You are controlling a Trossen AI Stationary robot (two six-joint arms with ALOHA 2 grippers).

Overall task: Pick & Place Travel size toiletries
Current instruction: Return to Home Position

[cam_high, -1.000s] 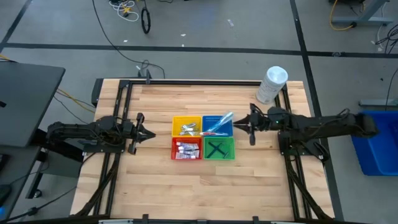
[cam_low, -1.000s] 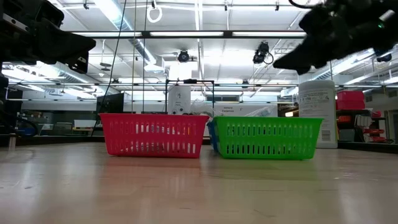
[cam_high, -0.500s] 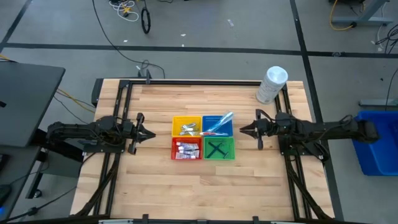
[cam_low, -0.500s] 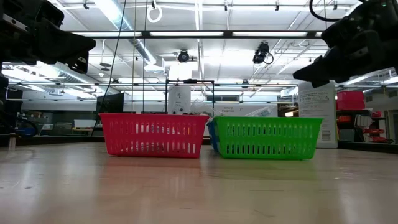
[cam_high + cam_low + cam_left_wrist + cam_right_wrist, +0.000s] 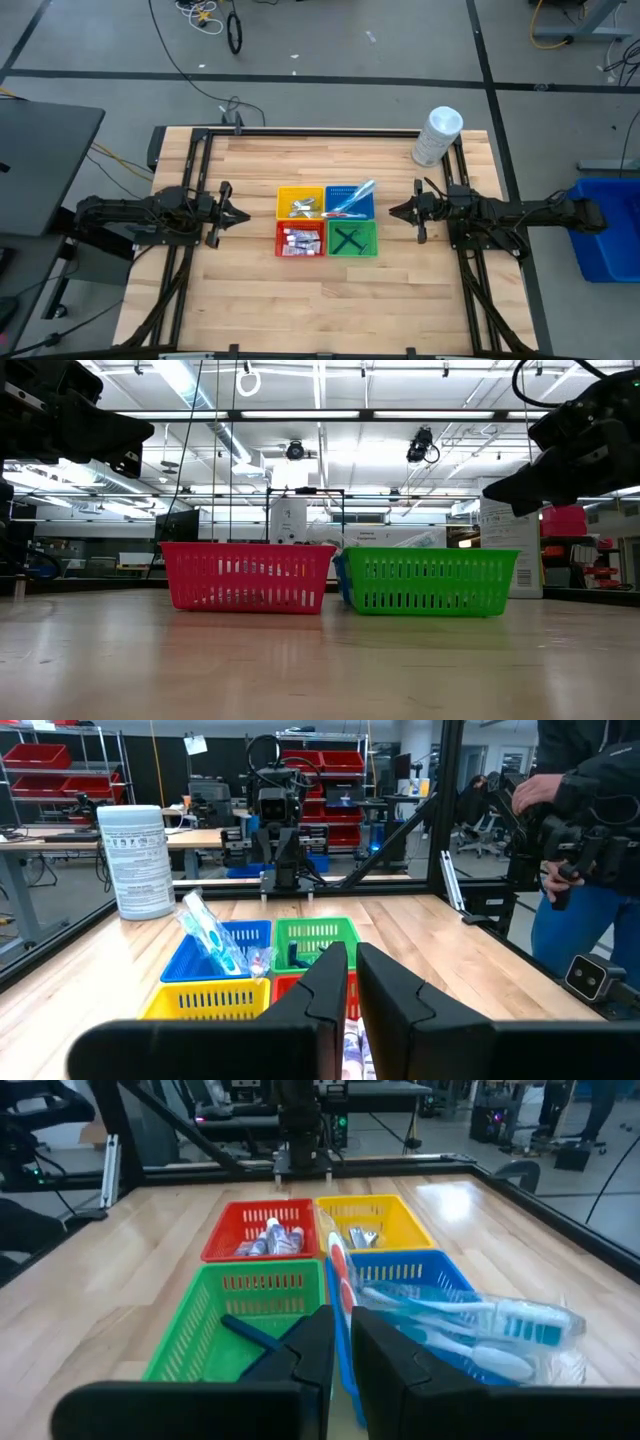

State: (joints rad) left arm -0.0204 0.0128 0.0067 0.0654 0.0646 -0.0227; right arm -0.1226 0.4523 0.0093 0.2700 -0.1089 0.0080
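Wooden worktop: tubes in red bin; razors in green bin; toothbrushes in blue bin; silvery clippers in yellow bin. Left end effector and right end effector flank bins, fingers together.

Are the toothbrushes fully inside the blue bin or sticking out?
Sticking out: the toothbrushes rest in the blue bin, but their ends reach past its rim.

4 bins centred; L pincer left of them, R pincer right, apart.
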